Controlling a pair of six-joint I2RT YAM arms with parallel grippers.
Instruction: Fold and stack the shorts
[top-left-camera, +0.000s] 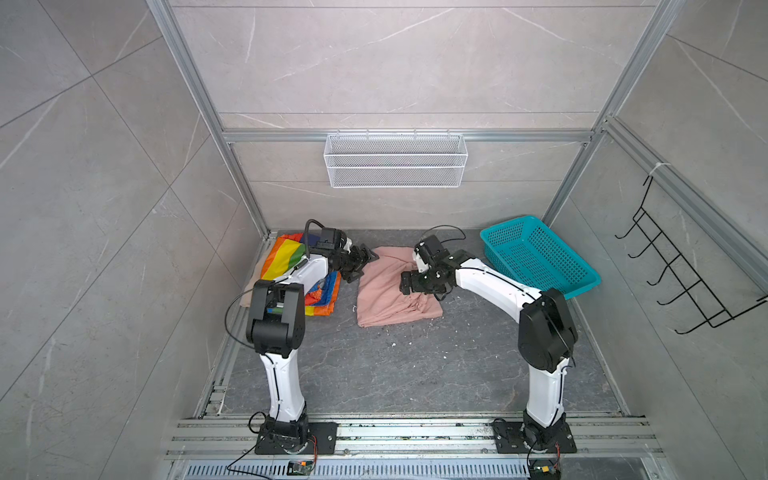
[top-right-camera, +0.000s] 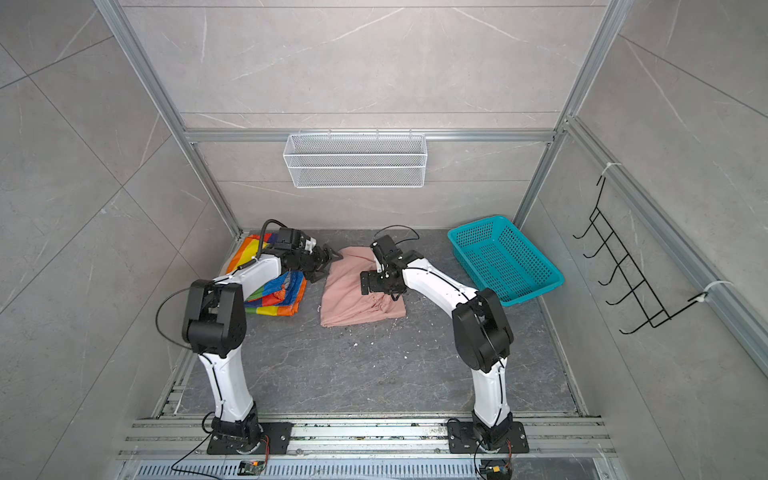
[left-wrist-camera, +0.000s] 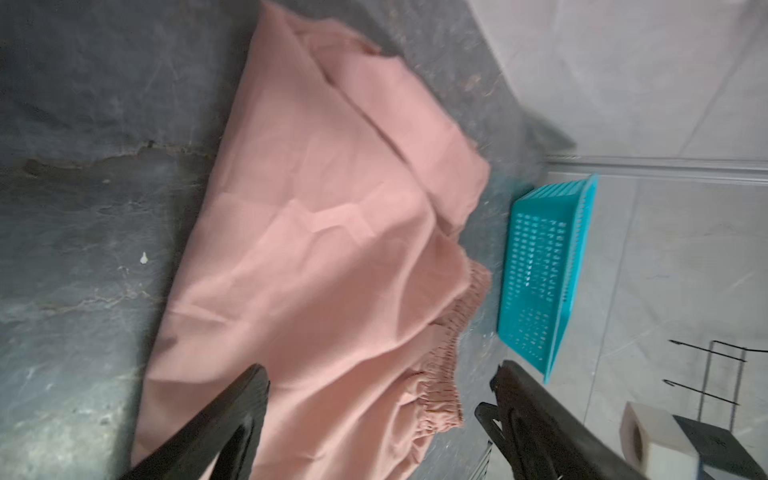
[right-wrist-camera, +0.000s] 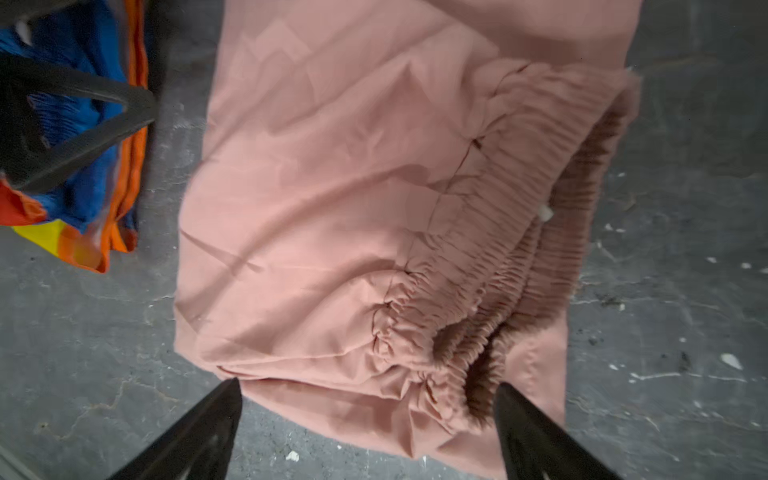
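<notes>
My right jaws are wide apart and hold nothing, just above the bunched waist of the pink shorts (right-wrist-camera: 332, 208). My left jaws are apart too, by their 10 o'clock corner. They lie on the dark surface (top-left-camera: 415, 365), with the rainbow shorts (top-left-camera: 282, 257) at their 9 o'clock and the teal basket (top-left-camera: 536, 257) at 2 o'clock.

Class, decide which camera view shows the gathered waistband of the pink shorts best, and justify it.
The right wrist view: the pink shorts' waistband fills much of the frame, its gathers sharp. The left wrist view shows a blurred stretch at the fabric's edge. In both top views it is a small puckered patch.
</notes>
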